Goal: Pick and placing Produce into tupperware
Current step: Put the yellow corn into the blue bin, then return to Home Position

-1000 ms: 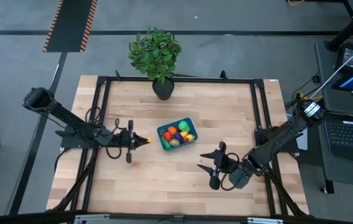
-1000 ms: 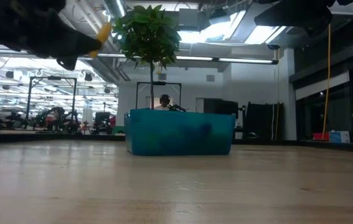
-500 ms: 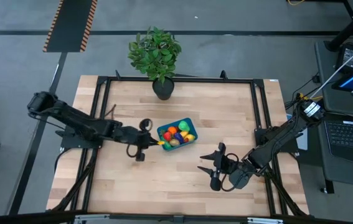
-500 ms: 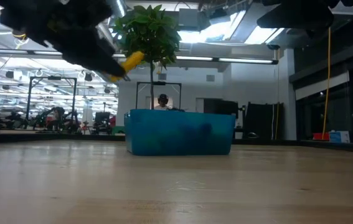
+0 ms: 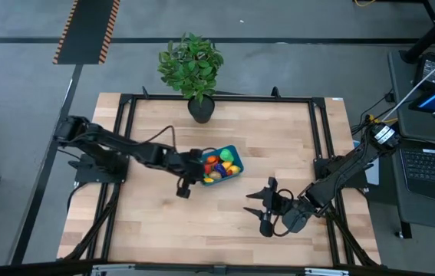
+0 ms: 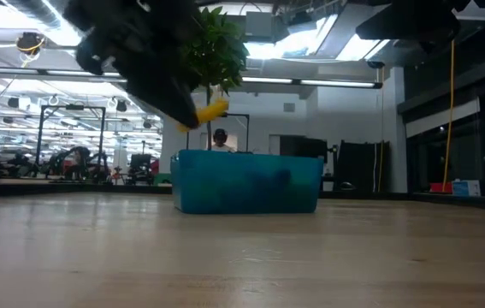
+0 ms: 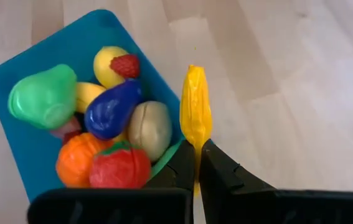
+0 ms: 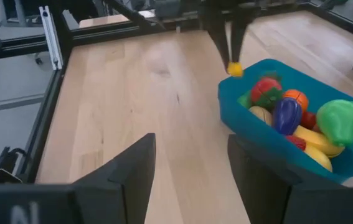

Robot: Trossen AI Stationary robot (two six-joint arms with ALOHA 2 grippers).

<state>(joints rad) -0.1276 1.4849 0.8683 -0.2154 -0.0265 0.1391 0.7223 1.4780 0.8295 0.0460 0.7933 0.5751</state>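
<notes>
Left gripper [image 7: 197, 163] pinches yellow corn [image 7: 195, 114] beside tupperware [image 7: 20, 163], right gripper [image 8: 192, 165] parted, empty.

Item count: one teal tupperware [image 7: 30, 162]. Produce inside it, as visible from the left wrist view: one green pear [image 7: 42, 98], one purple eggplant [image 7: 111, 109], one orange [image 7: 76, 160], one red tomato [image 7: 120, 168], one beige potato [image 7: 150, 127], one lemon [image 7: 106, 62], one strawberry [image 7: 125, 65]. One yellow corn [image 7: 195, 112] outside it. One potted plant [image 5: 192, 65].
</notes>
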